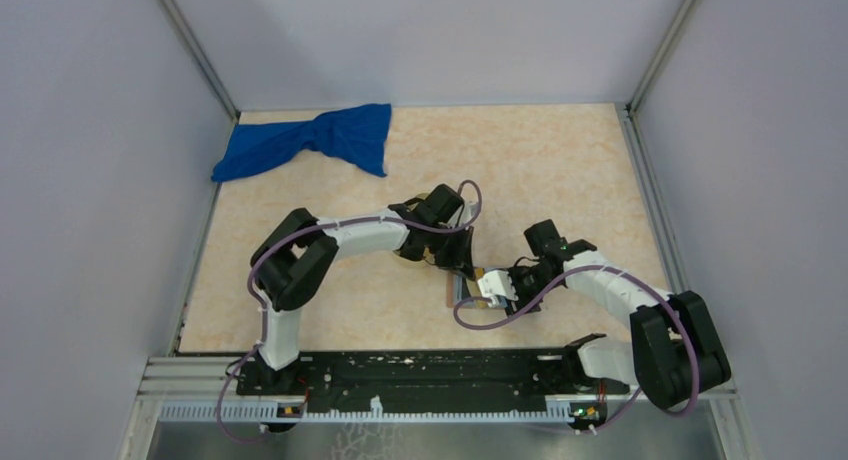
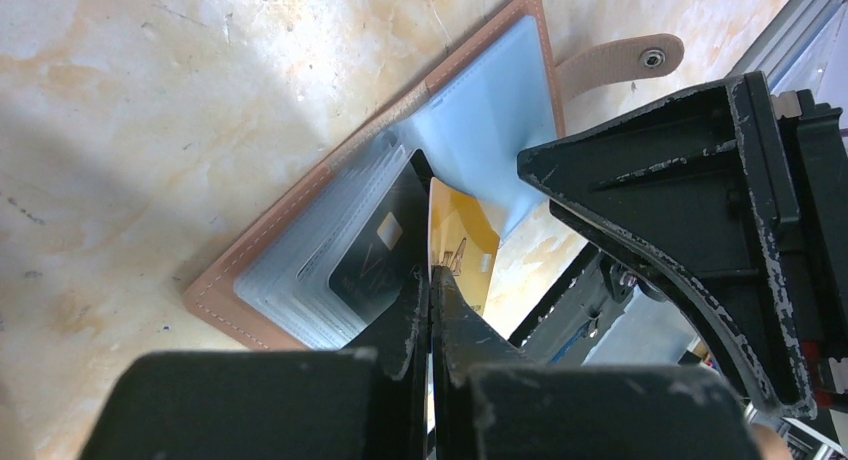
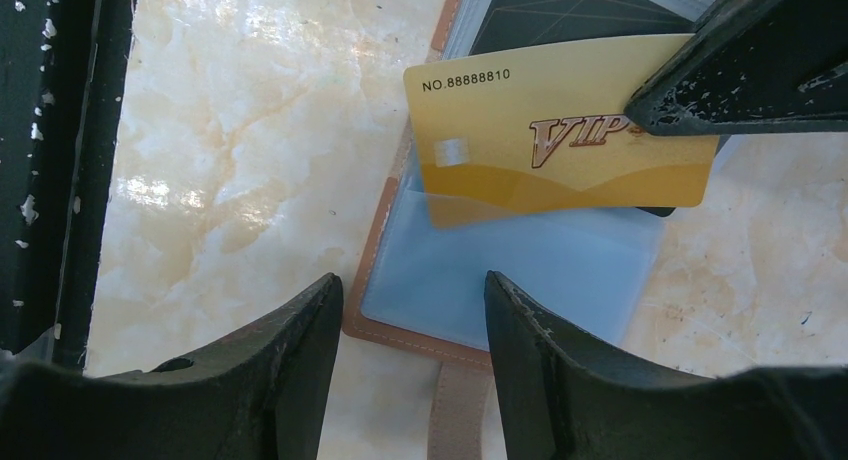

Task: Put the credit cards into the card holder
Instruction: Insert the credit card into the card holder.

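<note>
Clamping the gold card [image 3: 560, 150], the left pincer [image 2: 432, 280] holds its far edge in a pocket of the open holder [image 3: 520, 270] just ahead. The right pincer [image 3: 415, 305], jaws apart, hovers over the holder, where a black card [image 2: 375, 250] sits slotted.

I watch the overhead view from above and behind the arm bases [image 1: 262, 365]. It looks forward and down over the whole surface [image 1: 560, 170] from well away, so the card holder [image 1: 462, 288] shows small near the middle. The left wrist view sits very close and looks along the left end effector [image 2: 431, 280] onto the open holder at a slant. The right wrist view, equally close, looks steeply down between the fingers of the right end effector [image 3: 415, 290]. Both wrist views share the holder's blue-grey pockets and the gold card [image 3: 560, 130], and each catches part of the other arm's black end effector.
</note>
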You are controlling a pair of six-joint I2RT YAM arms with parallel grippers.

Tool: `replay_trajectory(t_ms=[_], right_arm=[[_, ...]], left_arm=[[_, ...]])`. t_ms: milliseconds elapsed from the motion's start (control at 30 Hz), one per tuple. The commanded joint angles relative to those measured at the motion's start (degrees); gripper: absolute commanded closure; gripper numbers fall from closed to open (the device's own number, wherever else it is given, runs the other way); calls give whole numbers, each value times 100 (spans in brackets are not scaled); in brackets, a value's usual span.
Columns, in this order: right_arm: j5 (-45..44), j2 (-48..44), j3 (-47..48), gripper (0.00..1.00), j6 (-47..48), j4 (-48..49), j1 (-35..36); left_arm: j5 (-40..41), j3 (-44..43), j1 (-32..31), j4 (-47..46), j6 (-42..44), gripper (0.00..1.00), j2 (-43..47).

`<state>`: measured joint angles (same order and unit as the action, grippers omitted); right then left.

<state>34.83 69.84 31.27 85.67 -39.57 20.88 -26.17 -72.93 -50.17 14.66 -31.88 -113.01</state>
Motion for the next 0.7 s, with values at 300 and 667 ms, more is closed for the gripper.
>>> replay_trajectory(t_ms=[300,667], right_arm=[[278,-93,108,45,-55,116,47],[378,-445,-50,38,-207,489,47]], left_arm=[[256,-698,-45,914,357,100,-523],[310,-1349,-45,1661,587,100,-985]])
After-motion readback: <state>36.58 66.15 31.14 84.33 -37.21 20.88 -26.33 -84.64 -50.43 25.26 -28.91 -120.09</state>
